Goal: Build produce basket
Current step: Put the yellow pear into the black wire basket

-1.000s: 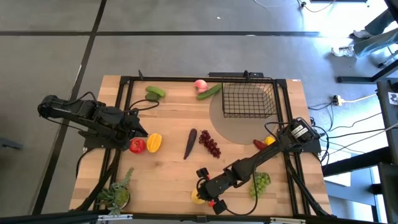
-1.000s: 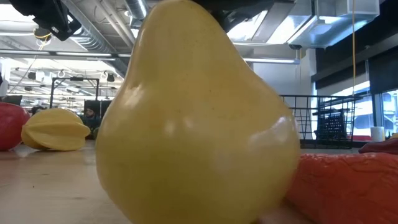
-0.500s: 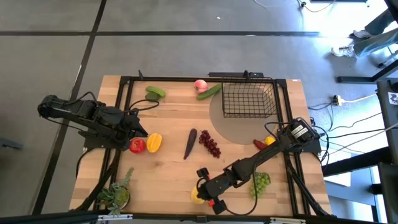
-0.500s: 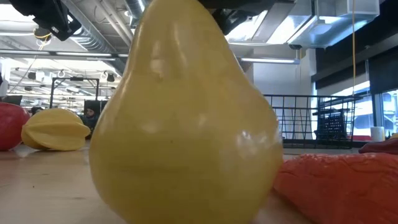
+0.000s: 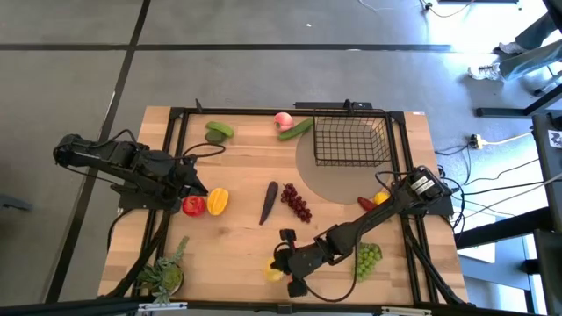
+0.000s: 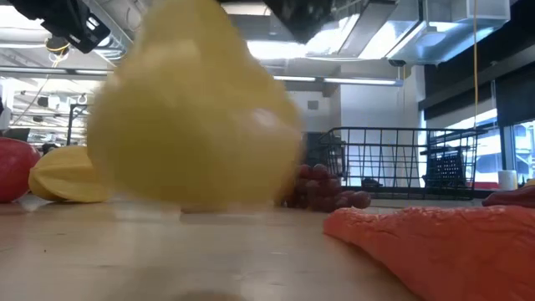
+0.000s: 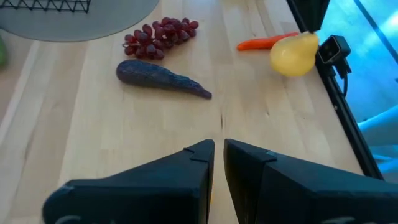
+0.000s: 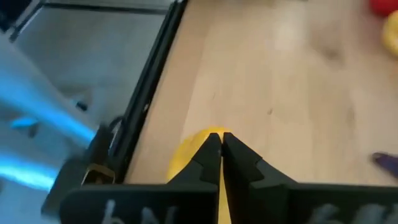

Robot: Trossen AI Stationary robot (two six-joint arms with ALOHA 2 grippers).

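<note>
A: Where is the yellow pear [image 5: 275, 271]?

B: Near the tabletop's front edge, about midway along it, with the right gripper [image 5: 283, 267] on it. The low view shows the pear [image 6: 194, 109] blurred and seemingly just clear of the wood.

A: Is it gripped?

B: The fingers look pressed together over its narrow top in the right wrist view [image 8: 219, 149], so I judge they pinch only the neck or stem. It looks like smooth, hard, light plastic, so slippery there; a wider hold round the belly would be safer.

A: And the basket [image 5: 352, 140]?

B: At the back right of the tabletop, well apart. It looks empty.

A: The other arm?

B: The left gripper [image 5: 195, 181] waits near the left edge, jaws nearly closed on nothing, beside the round red fruit [image 5: 193, 205].

A: Anything unclear?

B: The actual contact point is hidden under the fingers.
</note>
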